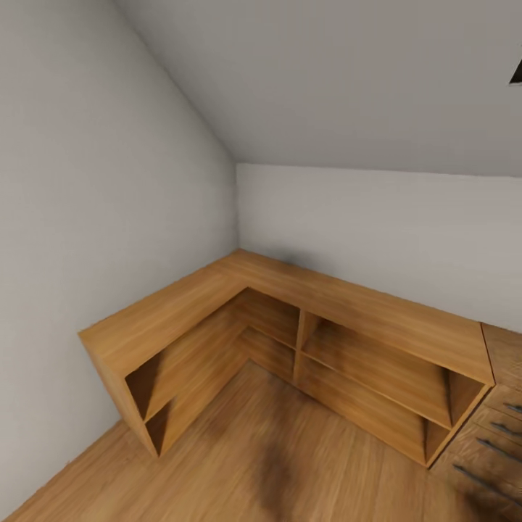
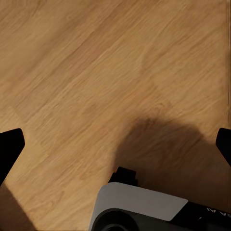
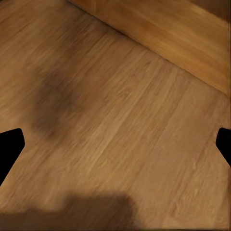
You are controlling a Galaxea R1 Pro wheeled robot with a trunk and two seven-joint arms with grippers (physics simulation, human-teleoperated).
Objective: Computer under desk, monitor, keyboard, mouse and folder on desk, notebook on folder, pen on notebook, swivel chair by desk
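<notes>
Head view: corner of a room w/ plain pale grey walls [image 1: 87,181] and a sloped ceiling. A low L-shaped light wooden open shelf unit [image 1: 290,304] sits tight in the corner, its two arms running along both walls. Its cubbies have nothing in them, and its top is bare. Just beside its right end, at the picture's edge, is part of a light wooden drawer unit w/ dark bar handles [image 1: 500,435]. Wood plank floor [image 1: 239,464] in front, w/ a dark blurry shadow on it.

Left wrist view: left gripper [image 2: 115,144] looks down at the floor, fingers spread wide apart, black tips at opposite edges of the frame, nothing between them. A white-and-black rounded part of the robot [image 2: 144,209] is below it.

Right wrist view: right gripper [image 3: 115,144] also over the floor, fingers spread wide, holding nothing; a wooden baseboard edge of the shelf unit [image 3: 159,29] is near.

Desk, monitor, chair etc. aren't visible here.
</notes>
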